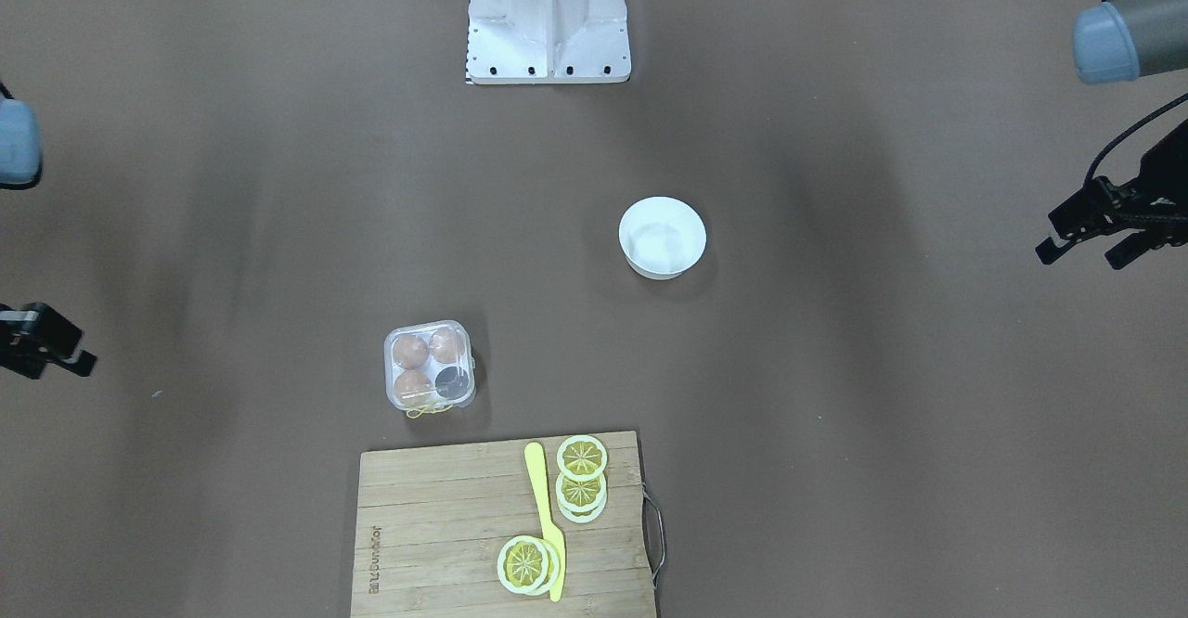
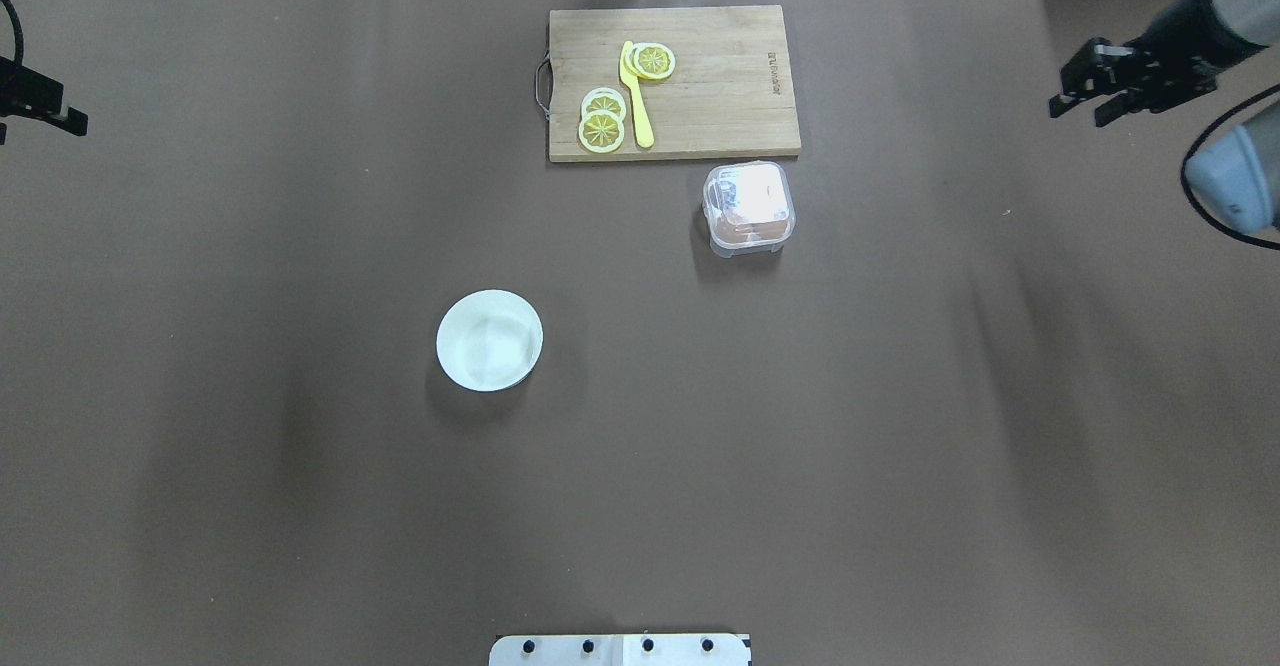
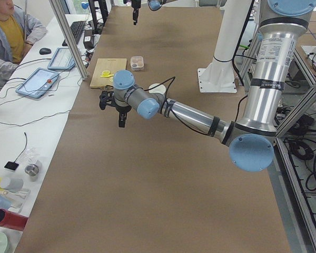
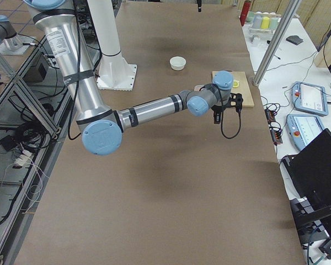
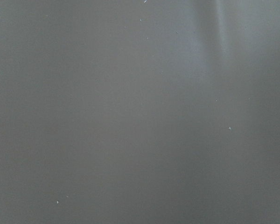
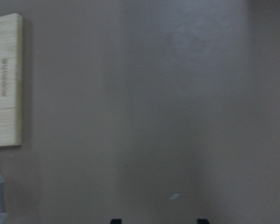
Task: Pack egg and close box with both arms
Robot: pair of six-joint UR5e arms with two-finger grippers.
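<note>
Fingers (image 1: 1052, 245) apart; three eggs (image 1: 410, 351) in box (image 1: 391, 373).

White bowl (image 1: 662, 238), wooden board (image 1: 436, 507) bearing lemon slices (image 1: 582, 457), yellow knife (image 1: 543, 507)

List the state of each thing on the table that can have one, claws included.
box: lid looks shut; three eggs inside, one cell empty
bowl: upright, empty
left claw: open, holding nothing
right claw: open, holding nothing
lemon slices: cut, lying on the cutting board
</note>
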